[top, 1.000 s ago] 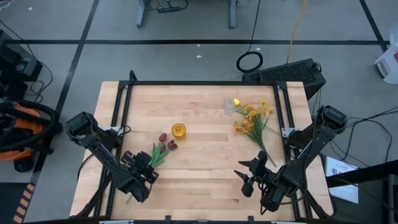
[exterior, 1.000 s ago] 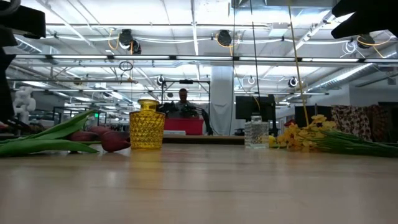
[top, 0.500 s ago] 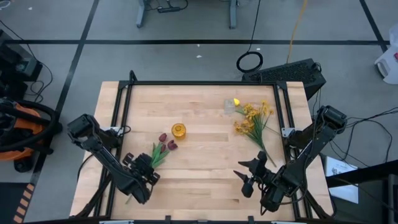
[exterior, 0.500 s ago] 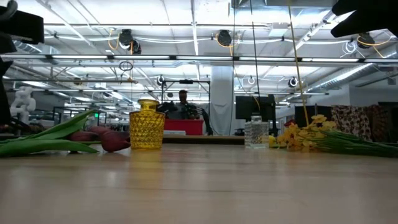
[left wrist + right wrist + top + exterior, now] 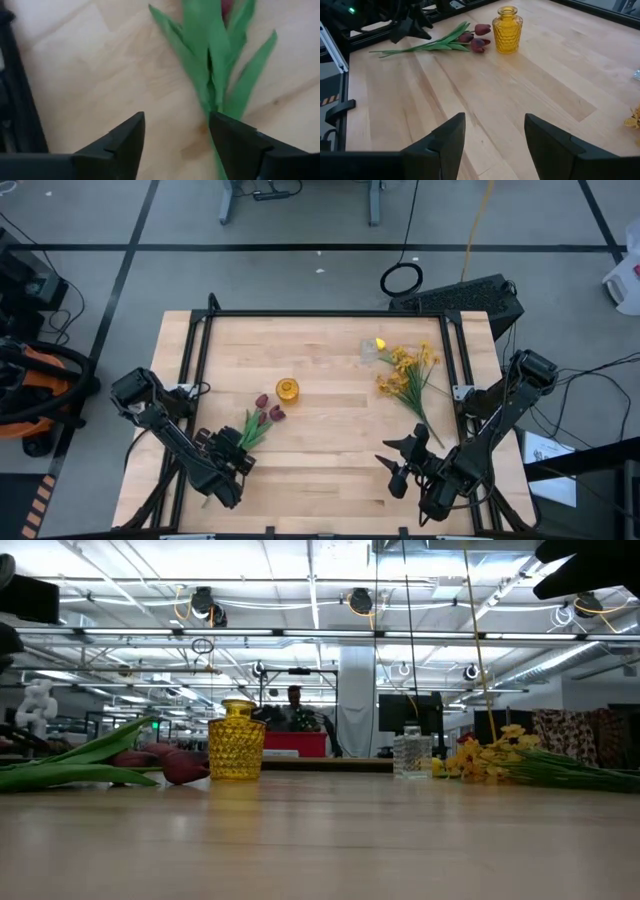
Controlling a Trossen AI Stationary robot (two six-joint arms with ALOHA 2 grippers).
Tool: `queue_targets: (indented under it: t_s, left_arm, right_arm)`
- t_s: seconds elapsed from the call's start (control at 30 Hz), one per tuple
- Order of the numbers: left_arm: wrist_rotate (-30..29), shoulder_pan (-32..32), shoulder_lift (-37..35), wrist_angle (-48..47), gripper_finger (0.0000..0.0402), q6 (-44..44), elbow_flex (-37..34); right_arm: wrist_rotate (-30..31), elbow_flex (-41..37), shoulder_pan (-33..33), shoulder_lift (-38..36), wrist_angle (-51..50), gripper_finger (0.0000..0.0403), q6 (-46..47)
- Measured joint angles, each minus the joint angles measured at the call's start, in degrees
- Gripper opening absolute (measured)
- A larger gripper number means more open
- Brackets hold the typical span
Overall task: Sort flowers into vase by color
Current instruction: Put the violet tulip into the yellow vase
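Flowers laid on the worktop [image 5: 330, 450], both tools parted and empty.

The dark red tulips [image 5: 266, 411] are laid just beside the yellow vase [image 5: 287, 389], stems toward the left tool [image 5: 232, 452], whose fingers are spread over the green leaves [image 5: 215, 65], nothing gripped. The yellow flowers [image 5: 408, 370] are laid well apart from that vase, by a clear vase [image 5: 369, 350]. The right tool [image 5: 398, 461] is held half-open above bare wood.
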Motion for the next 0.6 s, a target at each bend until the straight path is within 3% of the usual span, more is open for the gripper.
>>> queue_targets:
  t_s: [0.17, 0.33, 0.6]
  left_arm:
    - [1.96, -1.73, -2.82, 1.29, 0.027, 0.36, 0.0]
    - [4.82, -3.11, -3.77, 3.8, 0.0281, -0.15, 0.0]
    - [1.18, -3.42, -3.61, 8.85, 0.0281, 0.22, 0.0]
  right_arm:
    - [0.01, 0.0, 0.19, 0.0, 0.02, 0.0196, 0.0]
    - [0.05, -0.02, 0.19, 0.0, 0.8, 0.0196, -0.27]
    - [0.14, -0.02, 0.19, 0.0, 3.64, 0.0196, -3.59]
